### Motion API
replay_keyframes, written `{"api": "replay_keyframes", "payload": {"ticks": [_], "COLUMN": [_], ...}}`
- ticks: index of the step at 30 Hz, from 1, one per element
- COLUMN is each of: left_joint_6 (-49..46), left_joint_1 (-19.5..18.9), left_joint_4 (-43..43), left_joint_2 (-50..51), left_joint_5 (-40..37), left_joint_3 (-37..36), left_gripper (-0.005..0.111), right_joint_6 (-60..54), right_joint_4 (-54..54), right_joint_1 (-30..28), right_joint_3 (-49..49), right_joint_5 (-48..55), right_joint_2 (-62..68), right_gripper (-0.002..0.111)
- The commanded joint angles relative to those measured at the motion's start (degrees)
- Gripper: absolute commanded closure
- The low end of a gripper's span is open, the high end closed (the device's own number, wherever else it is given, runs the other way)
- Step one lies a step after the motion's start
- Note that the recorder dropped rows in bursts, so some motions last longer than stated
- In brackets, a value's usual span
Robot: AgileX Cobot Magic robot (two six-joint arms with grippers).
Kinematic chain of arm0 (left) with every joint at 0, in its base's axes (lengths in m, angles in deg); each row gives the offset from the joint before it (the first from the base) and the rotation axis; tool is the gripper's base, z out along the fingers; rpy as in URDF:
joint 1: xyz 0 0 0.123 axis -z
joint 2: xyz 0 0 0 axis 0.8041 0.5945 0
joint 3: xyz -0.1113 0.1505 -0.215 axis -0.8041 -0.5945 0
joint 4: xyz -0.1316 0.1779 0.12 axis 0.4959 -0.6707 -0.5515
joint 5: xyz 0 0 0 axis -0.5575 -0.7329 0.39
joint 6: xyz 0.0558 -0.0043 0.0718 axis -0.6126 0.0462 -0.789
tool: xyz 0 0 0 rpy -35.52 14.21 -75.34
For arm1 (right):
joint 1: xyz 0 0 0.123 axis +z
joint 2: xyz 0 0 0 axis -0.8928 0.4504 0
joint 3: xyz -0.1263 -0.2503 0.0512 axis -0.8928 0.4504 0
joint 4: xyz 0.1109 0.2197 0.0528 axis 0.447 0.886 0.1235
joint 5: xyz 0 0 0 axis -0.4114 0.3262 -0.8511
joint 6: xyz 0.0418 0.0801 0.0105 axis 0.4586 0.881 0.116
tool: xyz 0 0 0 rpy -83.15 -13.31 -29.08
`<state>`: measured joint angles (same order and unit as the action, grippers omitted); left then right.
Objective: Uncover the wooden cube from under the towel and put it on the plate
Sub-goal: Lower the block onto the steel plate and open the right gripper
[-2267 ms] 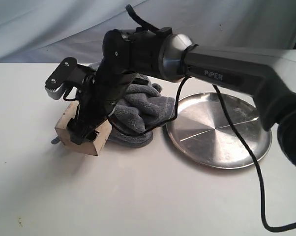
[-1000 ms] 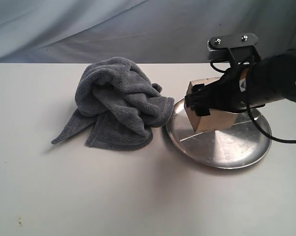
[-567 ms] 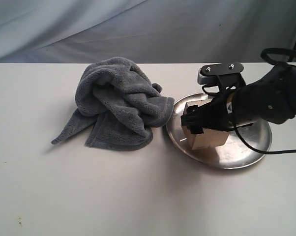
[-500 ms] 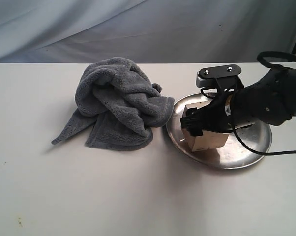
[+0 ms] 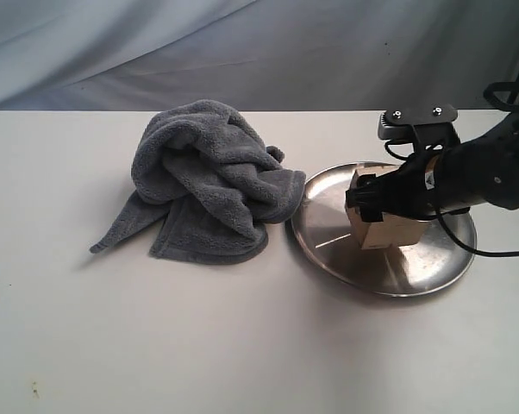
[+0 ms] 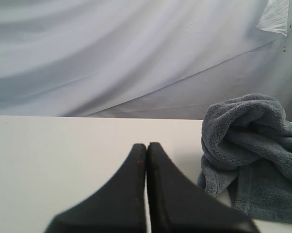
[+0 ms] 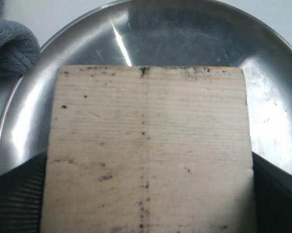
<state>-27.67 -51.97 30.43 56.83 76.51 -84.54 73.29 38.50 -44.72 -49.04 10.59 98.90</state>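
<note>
The pale wooden cube point(image 5: 389, 231) is down at the middle of the shiny silver plate point(image 5: 328, 237), and my right gripper point(image 5: 382, 205) is shut on it from above and the right. I cannot tell whether its underside touches the metal. In the right wrist view the cube point(image 7: 148, 145) fills the frame between dark fingers point(image 7: 15, 199), with the plate point(image 7: 272, 92) beneath. The dark grey towel point(image 5: 208, 177) lies bunched up left of the plate, one fold at its rim. My left gripper point(image 6: 147, 150) is shut on nothing, high over the table beside the towel point(image 6: 252, 145); the exterior view does not show it.
The white table point(image 5: 199, 345) stretches in front of the towel and the plate. A pale cloth backdrop point(image 5: 156, 43) hangs behind the table. A black cable point(image 5: 501, 252) trails from the right arm past the plate's right rim.
My right gripper has carried the cube from beside the towel over to the plate. In the last half second it moved right toward the plate's middle.
</note>
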Motion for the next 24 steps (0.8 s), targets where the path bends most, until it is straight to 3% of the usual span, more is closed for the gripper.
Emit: {"api": "replay_keyframes", "payload": {"ticks": [1,17,21,24], "left_joint_6": [0.0,0.2,0.0,0.0], "left_joint_1": [0.0,0.0,0.0,0.0], "left_joint_4": [0.0,0.0,0.0,0.0], "left_joint_2": [-0.1,-0.1,-0.1,-0.1], "left_joint_5": [0.1,0.1,0.1,0.1], "left_joint_3": [-0.3,-0.3,-0.3,-0.3], "left_gripper": [0.105,0.105,0.105,0.105], "right_joint_6": [-0.2,-6.4,-7.5,-7.5], "right_joint_4": [-0.7,-1.5,-1.5,-1.3], "right_joint_1": [-0.4,-0.4,-0.4,-0.1], "right_joint_3": [-0.1,-0.1,-0.1,-0.1], "right_joint_5": [-2.0,-1.9,-1.6,-1.6], "right_joint_2": [-0.3,-0.3,0.1,0.3], "right_gripper": [0.063,0.062,0.047,0.043]}}
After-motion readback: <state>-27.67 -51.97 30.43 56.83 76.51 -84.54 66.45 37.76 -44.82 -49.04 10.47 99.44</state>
